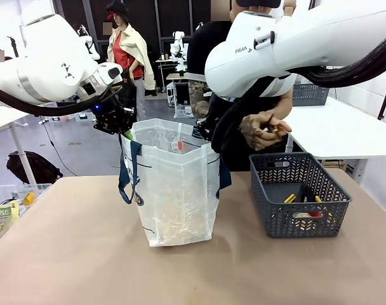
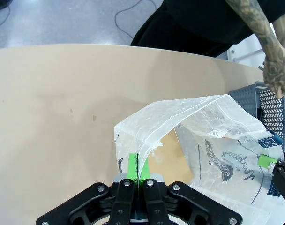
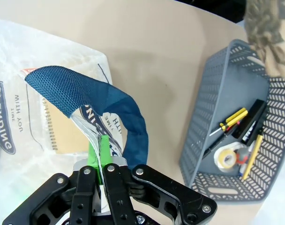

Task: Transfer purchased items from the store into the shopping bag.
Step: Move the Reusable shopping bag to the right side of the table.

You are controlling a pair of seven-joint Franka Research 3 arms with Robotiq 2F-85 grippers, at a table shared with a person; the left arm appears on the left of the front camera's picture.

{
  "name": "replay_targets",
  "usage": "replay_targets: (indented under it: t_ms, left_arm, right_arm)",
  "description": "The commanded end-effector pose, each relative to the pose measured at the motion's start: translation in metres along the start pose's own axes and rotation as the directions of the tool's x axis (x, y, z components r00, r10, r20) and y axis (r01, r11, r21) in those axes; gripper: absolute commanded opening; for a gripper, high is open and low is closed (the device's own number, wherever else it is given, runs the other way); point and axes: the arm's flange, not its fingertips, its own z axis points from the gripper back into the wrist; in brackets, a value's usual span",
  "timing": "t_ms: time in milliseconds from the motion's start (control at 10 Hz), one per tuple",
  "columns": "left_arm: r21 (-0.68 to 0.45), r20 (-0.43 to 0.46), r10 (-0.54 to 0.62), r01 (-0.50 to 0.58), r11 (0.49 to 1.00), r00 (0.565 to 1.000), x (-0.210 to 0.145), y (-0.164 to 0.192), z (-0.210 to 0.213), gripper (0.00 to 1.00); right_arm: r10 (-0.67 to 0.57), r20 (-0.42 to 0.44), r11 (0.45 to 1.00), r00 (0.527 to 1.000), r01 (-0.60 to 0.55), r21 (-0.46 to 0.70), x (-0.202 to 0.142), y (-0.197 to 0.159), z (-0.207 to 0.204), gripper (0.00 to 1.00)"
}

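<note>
Count: one bag [image 1: 177, 190], one basket [image 1: 301, 197], two claws, one person. The bag stands upright mid-desk [image 1: 66, 254]; the basket sits near it on the right, not touching. Left claw [image 2: 138, 164] is closed on the bag's rim at its left side. Right claw [image 3: 99, 152] is closed on the opposite rim, pinching the film just beside a strap [image 3: 109, 105] that loops over it. The mouth gapes between the two grips. Items [image 3: 234, 140] lie in the basket: yellow-handled slim tools with red tips (one or two, cannot tell), one roll of tape [image 3: 225, 158], one yellow stick [image 3: 251, 157] and one slim black piece. The person's hands [image 1: 264, 130] are together above the basket's far side, behind the right arm, which blocks part of the torso. A clear tub [image 1: 9, 203] sits off the desk's left edge. Bag look: translucent white film, creased, dark lettering, navy straps, small red tag at the far rim. A tan spiral pad [image 3: 63, 133] shows through the wall.
</note>
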Motion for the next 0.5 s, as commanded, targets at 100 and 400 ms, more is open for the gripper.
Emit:
replay_targets:
  t_ms: [100, 400]
  left_arm:
    - [0.002, 0.007, 0.016, -0.016, 1.0, 1.0, -0.0034, 0.0023, 0.003, 0.0]
    - [0.002, 0.007, 0.016, -0.016, 1.0, 1.0, -0.0034, 0.0023, 0.003, 0.0]
  right_arm:
    - [-0.017, 0.001, 1.0, 1.0, 0.016, 0.01, -0.0042, -0.0027, 0.0003, 0.0]
    - [-0.017, 0.001, 1.0, 1.0, 0.016, 0.01, -0.0042, -0.0027, 0.0003, 0.0]
